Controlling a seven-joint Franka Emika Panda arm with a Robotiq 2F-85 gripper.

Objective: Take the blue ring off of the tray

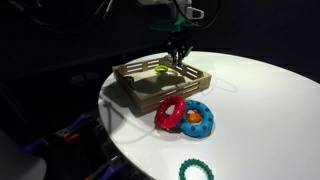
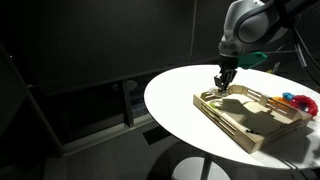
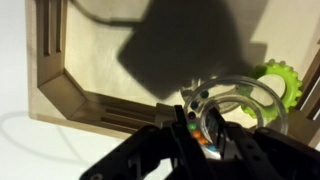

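Observation:
The blue ring lies on the white table outside the tray, just off its near corner and touching a red ring. It also shows at the edge of an exterior view. My gripper is down at the tray's far side, well away from the blue ring. In the wrist view the gripper is closed on the rim of a clear ring with coloured beads over the tray's floor. The blue ring is out of the wrist view.
A lime-green toothed ring lies in the tray beside the clear ring, also seen in an exterior view. A teal-green beaded ring lies near the table's front edge. The round table drops off into dark surroundings.

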